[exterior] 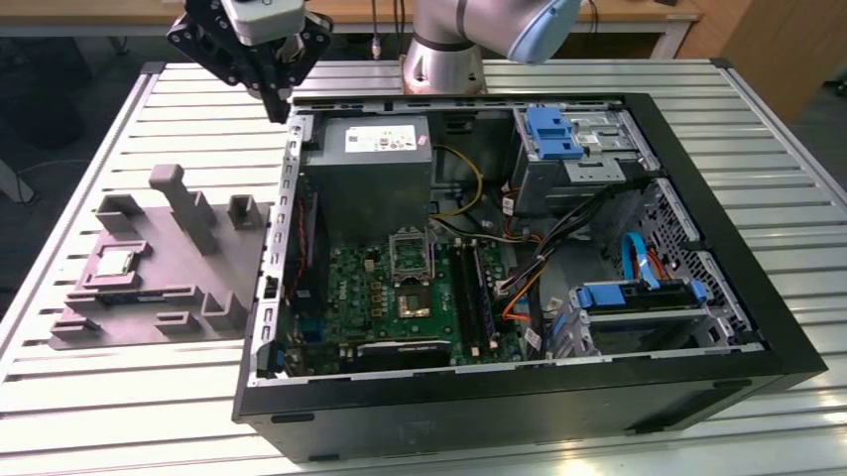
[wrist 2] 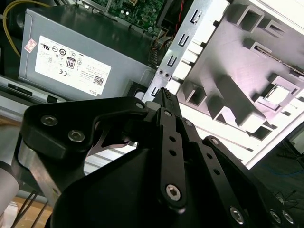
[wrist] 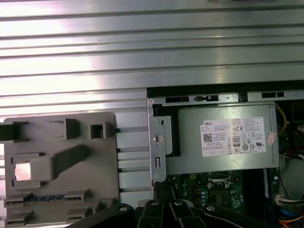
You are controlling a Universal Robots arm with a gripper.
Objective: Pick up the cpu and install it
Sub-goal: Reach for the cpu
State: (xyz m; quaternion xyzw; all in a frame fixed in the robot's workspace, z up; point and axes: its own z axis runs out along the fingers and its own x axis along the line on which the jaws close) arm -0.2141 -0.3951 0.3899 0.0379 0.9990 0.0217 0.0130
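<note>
1. While the arm hangs over a corner of the open computer case [exterior: 530, 407], we log the gripper [exterior: 274, 105] above the case's metal edge, fingers pointing down.
2. Jaws: brought together to a single tip in the exterior view and in the second wrist view [wrist 2: 164, 92]. We see nothing between them, so they are closed and empty.
3. cpu [exterior: 117, 261]: it lies flat in a square pocket of the grey moulded tray [exterior: 212, 263], below the jaws and well apart from them. Its pale silvery top shows bright in the first wrist view [wrist: 23, 171].
4. Tray: it rests on the slatted metal table [exterior: 133, 397] just beside the case. Its upright posts stand nearer the jaws than the cpu pocket does.
5. Power supply [exterior: 384, 149]: it sits inside the case wall, near the jaws and on the opposite side of them from the tray. We also see its labelled face in the first wrist view [wrist: 223, 142].
6. Motherboard [exterior: 384, 297]: it lies beyond the power supply from the jaws. The silvery socket frame [exterior: 411, 248] on it is well apart from them.
</note>
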